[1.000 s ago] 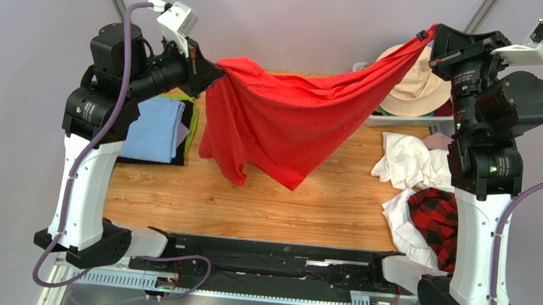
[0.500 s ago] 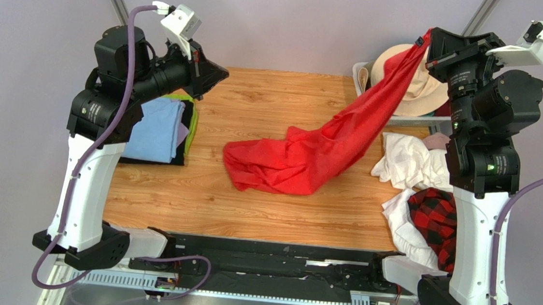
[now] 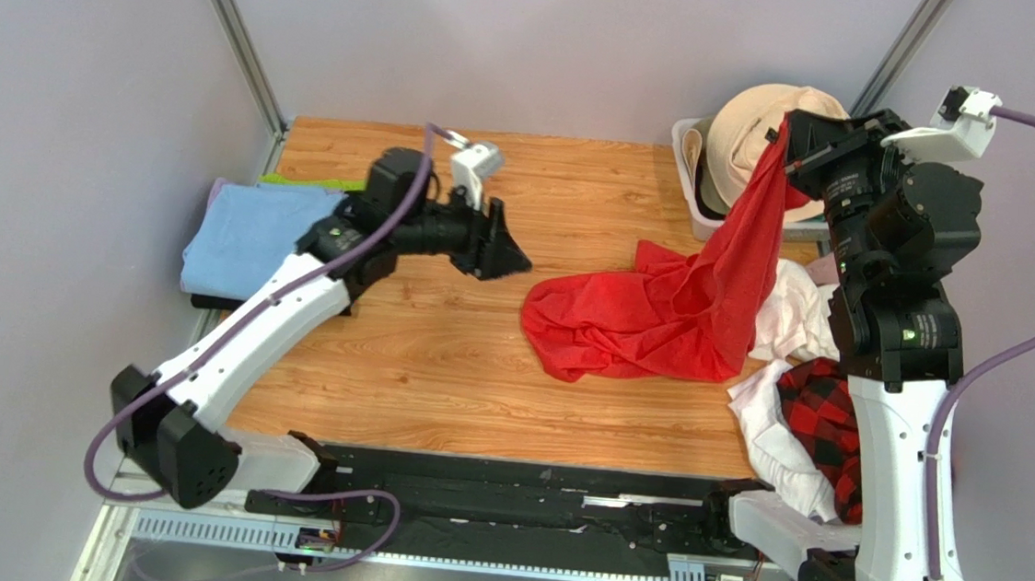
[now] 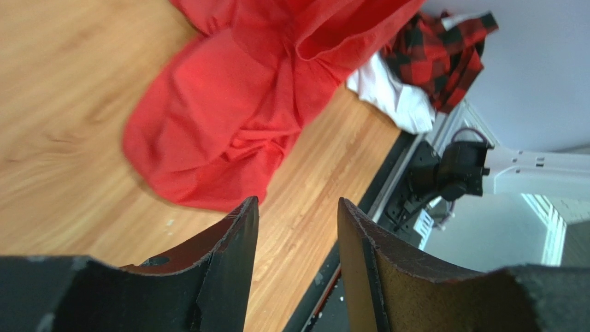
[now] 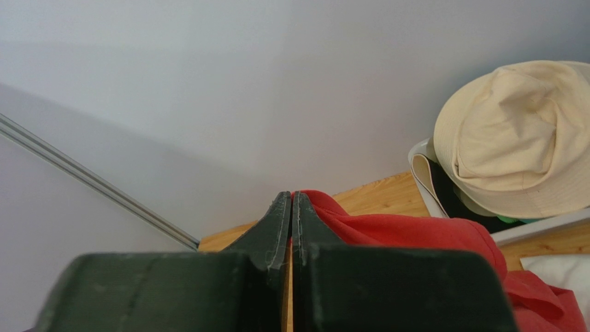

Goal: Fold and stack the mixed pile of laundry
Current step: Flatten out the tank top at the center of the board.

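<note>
The red T-shirt (image 3: 632, 321) hangs by one edge from my right gripper (image 3: 781, 134), which is raised at the back right and shut on it; in the right wrist view red fabric (image 5: 395, 232) bunches beside the closed right gripper (image 5: 291, 202). The shirt's lower part lies crumpled on the table. My left gripper (image 3: 510, 253) is well above the table just left of the shirt, open and empty; in the left wrist view the left gripper (image 4: 296, 211) points at the red T-shirt (image 4: 228, 117). White cloths (image 3: 796, 320) and the plaid shirt (image 3: 835, 415) lie at the right edge.
A white basket (image 3: 695, 194) holding a beige hat (image 3: 751, 129) stands at the back right, behind the hanging shirt. A folded light blue cloth (image 3: 247, 235) on darker ones lies at the left edge. The black rail (image 3: 521, 492) runs along the near edge.
My left gripper let go of the red T-shirt, opened and swung down toward the table's middle. The shirt dropped onto the table and now hangs from the right gripper alone, drawn rightward.
</note>
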